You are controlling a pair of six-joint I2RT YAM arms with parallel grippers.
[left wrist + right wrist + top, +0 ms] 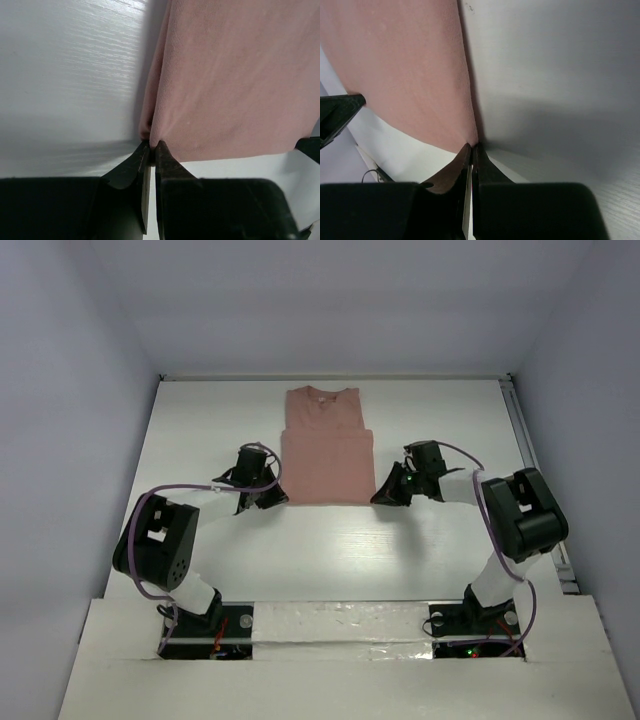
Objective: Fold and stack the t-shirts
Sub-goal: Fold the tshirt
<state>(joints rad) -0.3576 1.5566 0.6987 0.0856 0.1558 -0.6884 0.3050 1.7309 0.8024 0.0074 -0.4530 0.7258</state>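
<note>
Step in hand: judged to be the lengthwise fold, with both near corners of the t-shirt (pixel 327 455) taken up so the near edge could go toward the collar.
Doing it well: the two corners should rise together and level, left and right travelling at the same pace, so the cloth folds straight and its side edges stay aligned. Lift only enough to clear the layer below.
Left gripper (pixel 281 501): fingers pressed together, pinching the shirt's near-left corner at their very tips, low over the table (pixel 330 550).
T-shirt: lay flat at mid-table, collar toward the far edge, sleeves apparently tucked in. Its near edge spanned between the two grippers.
Right gripper (pixel 379 497): fingers drawn together on the near-right corner, and the cloth ended right at the tips, so the hold looked shallow.
</note>
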